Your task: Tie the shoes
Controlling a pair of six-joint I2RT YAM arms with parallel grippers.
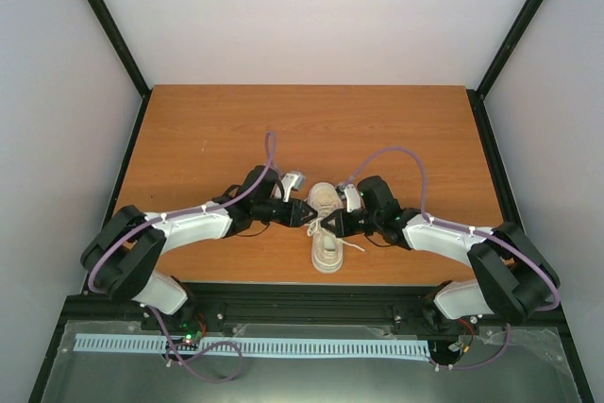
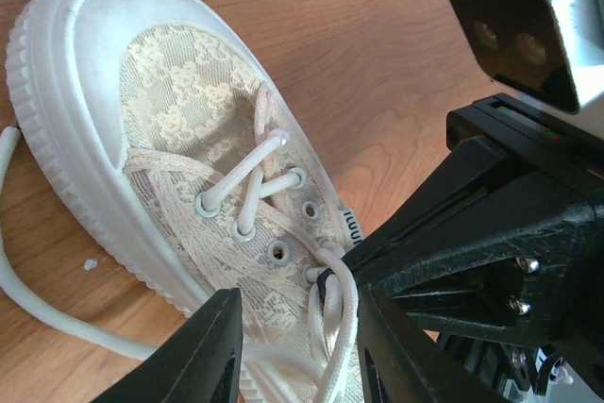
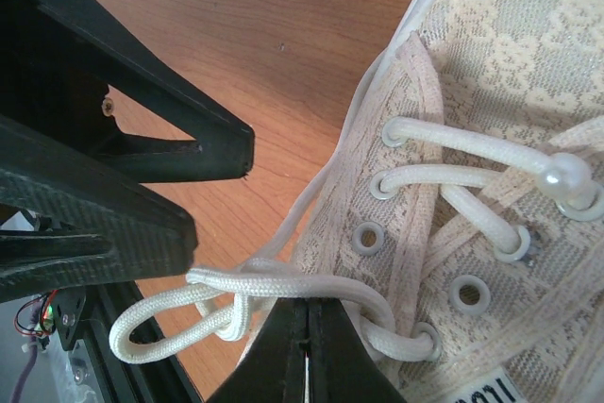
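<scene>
Mid-knot: the shoe (image 1: 327, 228) lies near the table's (image 1: 189, 139) front edge, between the arms. The right gripper (image 3: 307, 313) is clamped on a looped lace (image 3: 247, 280), and the left gripper (image 2: 297, 301) stands parted around a strand. Next, the left likely needs to pinch and pull outward.

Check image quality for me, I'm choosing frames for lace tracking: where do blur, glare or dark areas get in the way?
Top external: even, soft light, but the sneaker is small and its laces barely resolve. Left wrist: eyelets crisp, white toe cap nearly washed out, own fingers a detail-less black. Right wrist: lace loop sharp, pearly bead shows a highlight.
</scene>
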